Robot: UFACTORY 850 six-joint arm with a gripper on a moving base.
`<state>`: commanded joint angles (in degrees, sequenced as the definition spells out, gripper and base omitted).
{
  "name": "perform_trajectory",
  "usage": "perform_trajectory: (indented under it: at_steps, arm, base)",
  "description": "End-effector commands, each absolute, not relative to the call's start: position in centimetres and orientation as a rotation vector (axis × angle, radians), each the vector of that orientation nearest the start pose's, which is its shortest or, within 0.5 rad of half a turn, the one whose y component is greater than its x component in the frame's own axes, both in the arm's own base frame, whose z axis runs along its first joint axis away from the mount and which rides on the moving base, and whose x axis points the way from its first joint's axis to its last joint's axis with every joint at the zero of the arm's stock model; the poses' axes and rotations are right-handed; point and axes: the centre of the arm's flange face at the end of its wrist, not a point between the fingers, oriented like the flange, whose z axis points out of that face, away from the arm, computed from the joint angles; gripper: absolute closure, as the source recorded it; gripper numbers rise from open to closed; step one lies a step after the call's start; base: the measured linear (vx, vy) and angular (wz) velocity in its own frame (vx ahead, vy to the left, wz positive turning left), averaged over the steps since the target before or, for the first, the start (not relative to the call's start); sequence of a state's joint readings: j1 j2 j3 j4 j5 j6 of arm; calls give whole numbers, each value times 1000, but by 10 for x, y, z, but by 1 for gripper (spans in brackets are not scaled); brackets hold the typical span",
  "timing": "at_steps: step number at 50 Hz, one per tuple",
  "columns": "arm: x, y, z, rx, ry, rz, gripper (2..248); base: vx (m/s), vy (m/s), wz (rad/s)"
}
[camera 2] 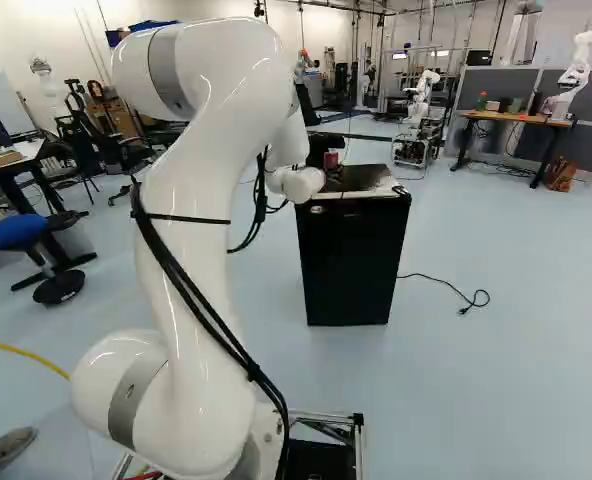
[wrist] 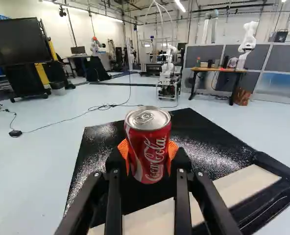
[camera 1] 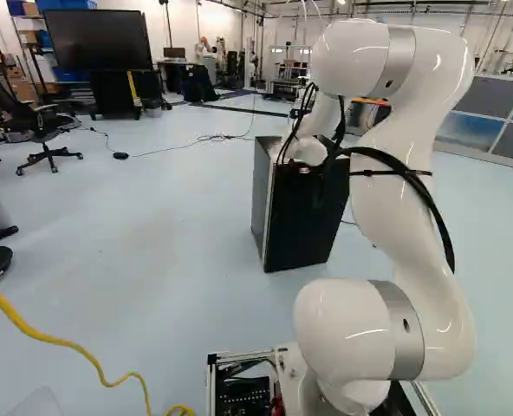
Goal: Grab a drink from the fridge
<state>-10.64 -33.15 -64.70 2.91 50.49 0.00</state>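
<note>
In the wrist view my gripper [wrist: 149,155] is shut on a red soda can [wrist: 150,147], with an orange pad pressed to either side. The can is upright, its silver lid uppermost. Beneath and around it spreads the shiny black top of the fridge [wrist: 211,147]; whether the can's base touches that top I cannot tell. The small black fridge [camera 2: 354,260] stands on the floor ahead of the base, also visible as a dark box [camera 1: 301,217] in the left base view. A bit of the can's red [camera 2: 331,160] shows past my wrist, which largely hides the gripper.
A pale strip [wrist: 250,183] runs along the fridge top's near edge. A power cable [camera 2: 441,285] lies on the floor right of the fridge. Yellow cable [camera 1: 61,341] crosses the floor near the base. Farther off are a wooden desk [camera 2: 516,117] and another robot [camera 2: 421,100].
</note>
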Motion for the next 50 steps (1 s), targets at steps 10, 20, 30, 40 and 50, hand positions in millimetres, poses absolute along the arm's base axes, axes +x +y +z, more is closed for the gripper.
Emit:
perform_trajectory:
  at_steps: [10, 20, 30, 40, 50]
  arm:
    - [641, -124, 396, -2451, 311, -2144, 154]
    - [638, -122, 396, -2453, 308, -2141, 154]
    - [632, -119, 398, -2455, 302, -2135, 154]
    - [622, -113, 401, -2459, 292, -2125, 154]
    - [609, -106, 404, -2465, 279, -2112, 154]
  base:
    - [0, 0, 0]
    - [0, 0, 0]
    - [0, 0, 0]
    - [0, 0, 0]
    - [0, 0, 0]
